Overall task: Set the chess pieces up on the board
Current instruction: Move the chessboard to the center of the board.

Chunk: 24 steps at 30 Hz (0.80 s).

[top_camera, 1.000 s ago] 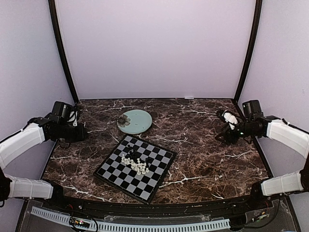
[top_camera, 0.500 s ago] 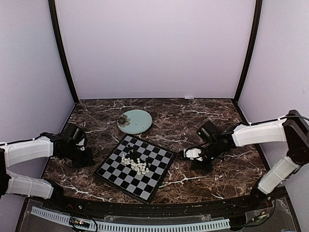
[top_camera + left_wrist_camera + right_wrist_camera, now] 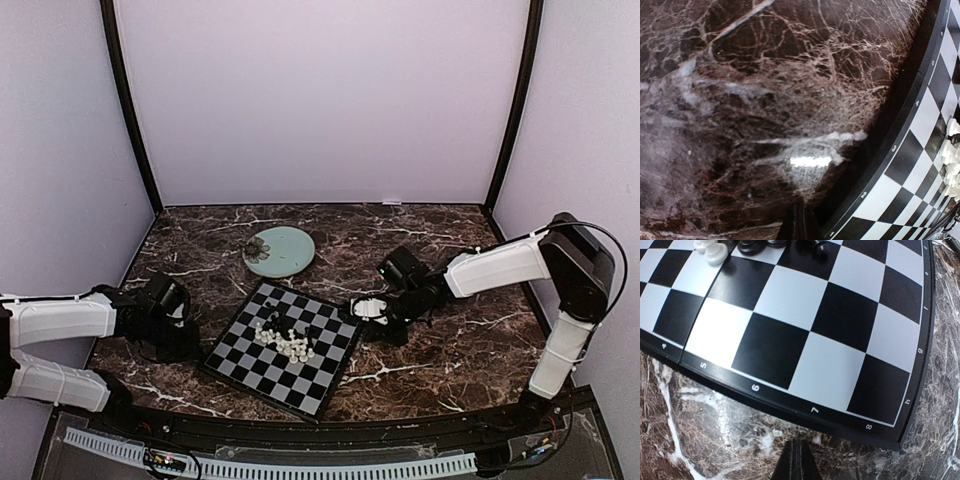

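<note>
The board (image 3: 262,372) lies askew on the marble table, in front of the middle. The chess pieces (image 3: 288,338), cream-white and black, stand bunched together near its centre. My left gripper (image 3: 192,346) is shut and empty, low over the marble just off the board's left rim (image 3: 900,150), with white pieces (image 3: 951,160) at the frame's right edge. My right gripper (image 3: 360,316) is also shut and empty. Its tips (image 3: 799,460) hover just outside the numbered rim (image 3: 815,411) near the board's right corner. White pieces (image 3: 712,251) and black ones (image 3: 752,246) show at the top.
A round pale green plate (image 3: 290,252) with small dark bits (image 3: 258,250) on it sits behind the board. Dark veined marble (image 3: 450,345) lies all round. Pale walls with black corner posts close in the back and sides.
My right arm has swung from the back right down to the board's right corner and its gripper has shut. My left arm has come forward to the board's left rim. The board shifted slightly.
</note>
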Tool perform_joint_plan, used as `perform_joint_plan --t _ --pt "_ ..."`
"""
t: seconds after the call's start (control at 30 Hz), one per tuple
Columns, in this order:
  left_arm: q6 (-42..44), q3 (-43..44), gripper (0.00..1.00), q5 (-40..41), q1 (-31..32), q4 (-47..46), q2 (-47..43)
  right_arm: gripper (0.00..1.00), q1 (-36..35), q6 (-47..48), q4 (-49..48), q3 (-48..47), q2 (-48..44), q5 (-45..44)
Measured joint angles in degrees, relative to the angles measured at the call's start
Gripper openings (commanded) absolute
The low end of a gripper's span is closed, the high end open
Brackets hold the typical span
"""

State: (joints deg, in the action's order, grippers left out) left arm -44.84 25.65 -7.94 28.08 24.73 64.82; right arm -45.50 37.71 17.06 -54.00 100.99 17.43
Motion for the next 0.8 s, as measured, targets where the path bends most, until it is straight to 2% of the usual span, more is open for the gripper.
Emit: perform_joint_plan --t 0.43,0.8 --pt "-3.82 0.42 0.0 0.13 8.44 -4.57 2.62 0.0 0.15 -3.87 -3.74 -2.86 2.78 -6.58" --pt "-4.48 5.01 0.0 -0.57 12.66 -14.84 13.09 0.0 4.17 -5.7 -5.57 -4.92 4.57 -11.41"
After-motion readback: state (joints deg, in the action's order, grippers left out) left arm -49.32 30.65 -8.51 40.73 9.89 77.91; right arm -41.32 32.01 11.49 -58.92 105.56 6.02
